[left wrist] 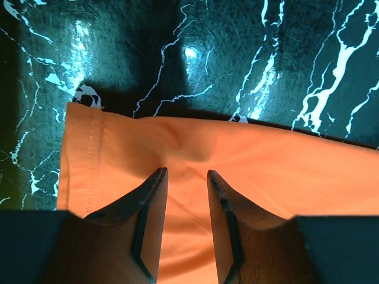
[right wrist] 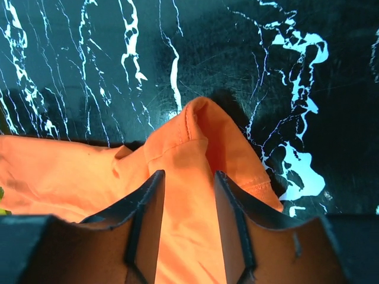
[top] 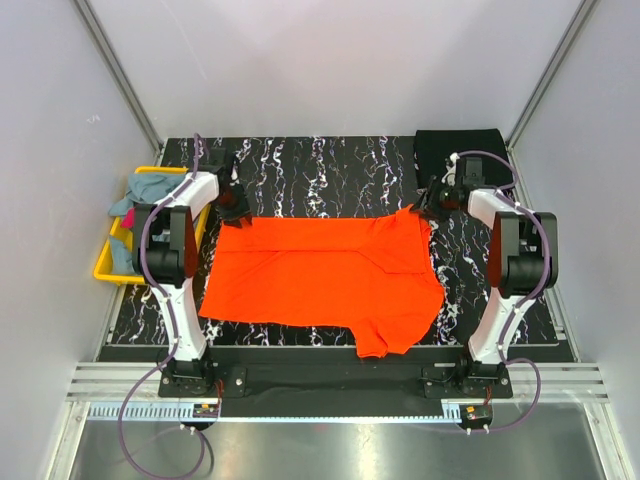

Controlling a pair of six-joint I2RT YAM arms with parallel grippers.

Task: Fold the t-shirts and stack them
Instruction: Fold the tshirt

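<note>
Top view: a bright orange t-shirt (top: 320, 275) lies spread across the middle of the black marbled desk (top: 330, 165). My left tool (top: 234, 203) sits over its upper-left corner and my right tool (top: 432, 203) over its upper-right corner. Both are released, fingers parted above the cloth and grasping nothing.

Risks as I judge them: on the left the hem lies flat, so closing could slip off it or catch nothing. On the right the cloth is humped into a ridge, so a pinch there could take uneven layers and make a crooked fold. One sleeve at lower centre reaches the desk's near edge and could drag.

A folded black t-shirt (top: 460, 148) lies close behind my right tool at upper right and could get nudged. A yellow bin (top: 103, 268) at left holds a grey-blue shirt (top: 148, 188) and a magenta one (top: 129, 217).
</note>
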